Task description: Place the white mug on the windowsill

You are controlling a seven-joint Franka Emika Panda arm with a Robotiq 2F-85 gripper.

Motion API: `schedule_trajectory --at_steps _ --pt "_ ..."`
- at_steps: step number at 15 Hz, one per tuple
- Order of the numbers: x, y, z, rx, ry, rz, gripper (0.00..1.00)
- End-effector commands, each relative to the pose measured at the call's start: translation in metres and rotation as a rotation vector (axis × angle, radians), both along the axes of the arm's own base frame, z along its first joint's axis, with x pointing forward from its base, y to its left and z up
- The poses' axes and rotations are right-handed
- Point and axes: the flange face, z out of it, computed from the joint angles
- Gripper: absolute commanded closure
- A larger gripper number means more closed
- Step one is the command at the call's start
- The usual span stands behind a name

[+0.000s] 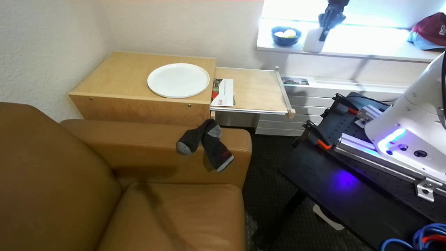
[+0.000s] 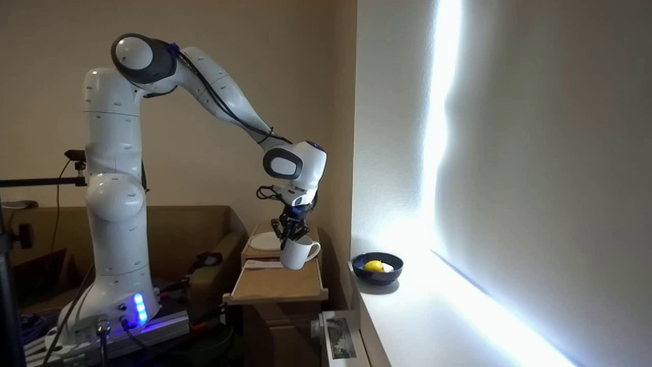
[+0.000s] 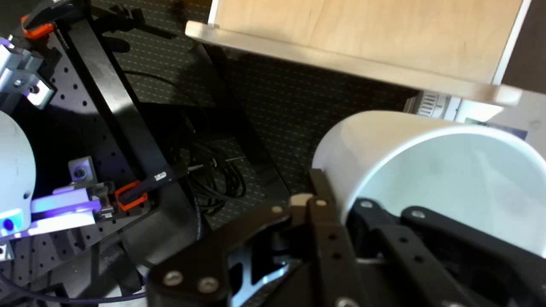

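The white mug [image 1: 312, 42] hangs in the air, slightly tilted. In an exterior view the mug [image 2: 294, 255] shows its handle on the side toward the windowsill. My gripper [image 2: 292, 235] is shut on the mug's wall at the rim. In the wrist view the gripper [image 3: 341, 204] has one finger outside the mug [image 3: 367, 147] and one inside it; the inner fingertip is partly hidden. The windowsill [image 2: 423, 316] is a bright white ledge, and the mug is apart from it, off its edge. In an exterior view the mug overlaps the front edge of the windowsill [image 1: 366, 43].
A dark bowl [image 2: 378, 269] with a yellow item stands on the sill's end. A cap [image 1: 430, 31] lies farther along it. A wooden cabinet [image 1: 132, 75] carries a white plate [image 1: 178, 81]; its pulled-out shelf [image 1: 256, 90] holds papers. A radiator [image 1: 278, 122] stands below the sill.
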Motion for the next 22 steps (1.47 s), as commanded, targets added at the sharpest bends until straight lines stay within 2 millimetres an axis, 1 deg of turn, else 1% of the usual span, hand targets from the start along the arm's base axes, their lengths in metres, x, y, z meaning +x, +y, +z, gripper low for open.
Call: schedule_trajectory --at_steps 1,2,3,4,5,6,7,9,11,12,14,15,16,17,19,21,22 --pt "-0.002 -0.004 0.0 0.0 0.001 -0.005 0.94" --pt "0.001 0.0 0.0 0.0 0.002 0.001 0.94" --pt "0.007 0.009 -0.001 -0.001 0.006 0.013 0.99" --pt "0.024 0.022 -0.008 -0.016 0.028 0.028 0.99" --pt "0.038 0.013 -0.011 -0.06 0.003 -0.052 0.99" --pt "0.05 -0.003 -0.014 -0.084 -0.01 -0.129 0.99" --pt "0.058 -0.022 -0.014 -0.099 -0.022 -0.185 0.99" --pt "0.068 -0.067 -0.009 -0.128 -0.044 -0.293 0.99" --pt "0.071 -0.113 -0.01 -0.159 -0.051 -0.4 0.99" --pt "0.068 -0.137 -0.008 -0.171 -0.057 -0.453 0.99" --pt "0.061 -0.18 -0.005 -0.199 -0.067 -0.566 0.99" --pt "0.06 -0.197 -0.003 -0.206 -0.073 -0.623 0.99" --pt "0.062 -0.208 -0.009 -0.224 -0.085 -0.681 0.99" --pt "0.069 -0.215 -0.016 -0.24 -0.093 -0.738 0.99" --pt "0.084 -0.223 -0.034 -0.296 -0.109 -0.84 0.99" --pt "0.099 -0.224 -0.053 -0.373 -0.102 -0.932 0.99" --pt "0.102 -0.229 -0.061 -0.403 -0.097 -0.981 0.99"
